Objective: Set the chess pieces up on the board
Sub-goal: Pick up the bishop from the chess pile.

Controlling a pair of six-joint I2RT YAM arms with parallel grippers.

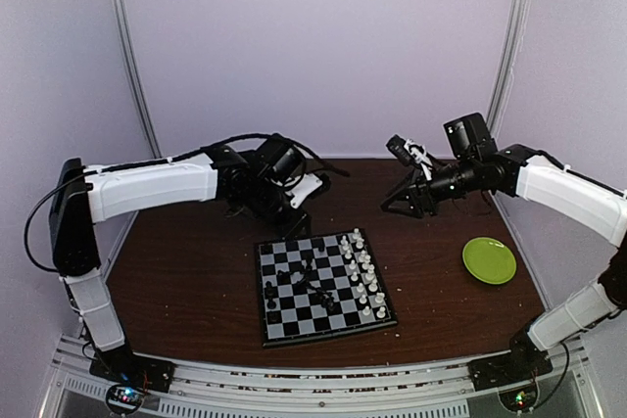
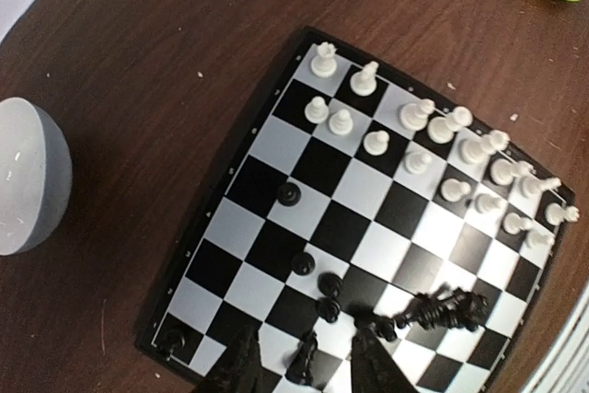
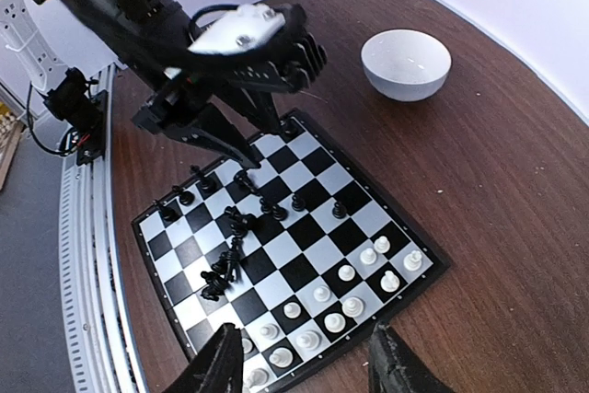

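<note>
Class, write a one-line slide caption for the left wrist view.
White chess pieces line two rows of the board; black pieces lie scattered.

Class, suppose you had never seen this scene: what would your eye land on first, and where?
The board sits mid-table: white chess pieces stand in two neat rows along its right side, while black chess pieces huddle untidily around its middle. A bright green plate sits to its right.
</note>
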